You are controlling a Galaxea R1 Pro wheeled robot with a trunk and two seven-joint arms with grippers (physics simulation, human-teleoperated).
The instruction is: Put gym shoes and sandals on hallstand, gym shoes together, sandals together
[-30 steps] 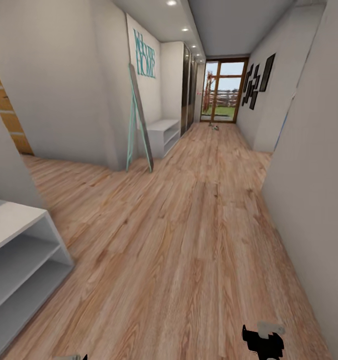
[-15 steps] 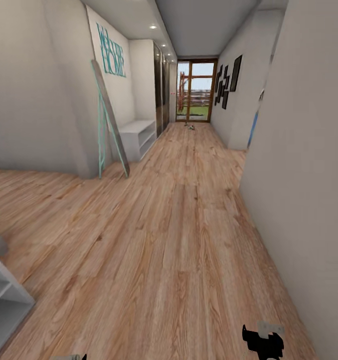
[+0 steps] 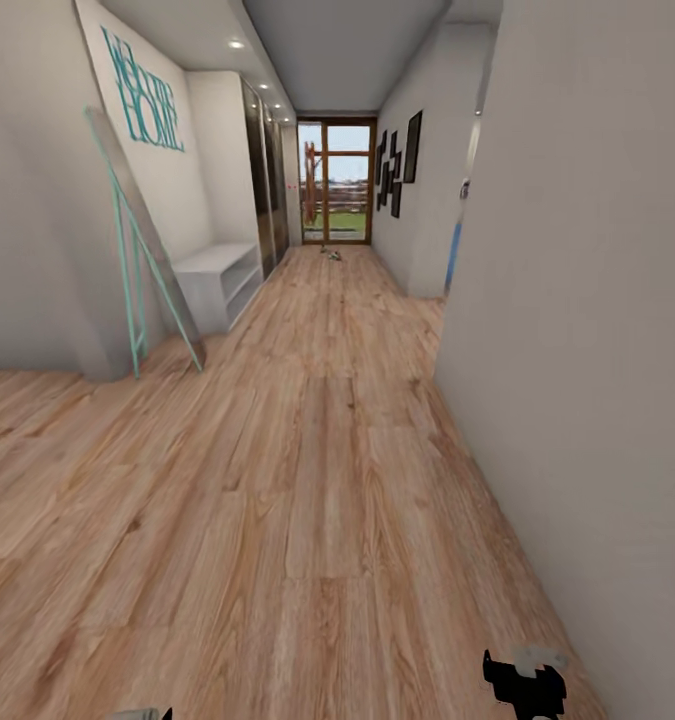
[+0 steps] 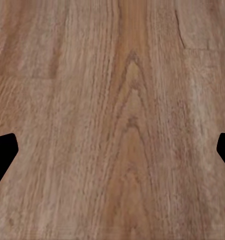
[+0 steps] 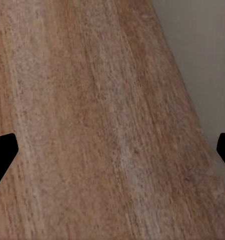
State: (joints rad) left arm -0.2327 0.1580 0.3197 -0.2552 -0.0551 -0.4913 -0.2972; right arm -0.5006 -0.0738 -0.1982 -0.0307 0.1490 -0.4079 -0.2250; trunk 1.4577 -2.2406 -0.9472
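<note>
The corridor floor [image 3: 317,480] of light wood planks runs ahead to a glass door. Far down it, near the door, lie a few small things [image 3: 332,253], too small to tell as gym shoes or sandals. A low pale shelf unit [image 3: 215,280] stands against the left wall; I cannot tell whether it is the hallstand. My right gripper [image 3: 522,685] hangs low at the head view's bottom edge. In the wrist views my left gripper [image 4: 112,155] and right gripper [image 5: 112,155] are open over bare planks, with nothing between the fingers.
A tall mirror on a teal frame [image 3: 142,250] leans against the left wall before the shelf unit. A white wall [image 3: 587,350] runs close along my right side. Dark picture frames [image 3: 397,165] hang further down on the right.
The whole head view has shifted: the camera turned and moved along the corridor, and the white cabinet at lower left has left the picture. Both grippers look unchanged.
</note>
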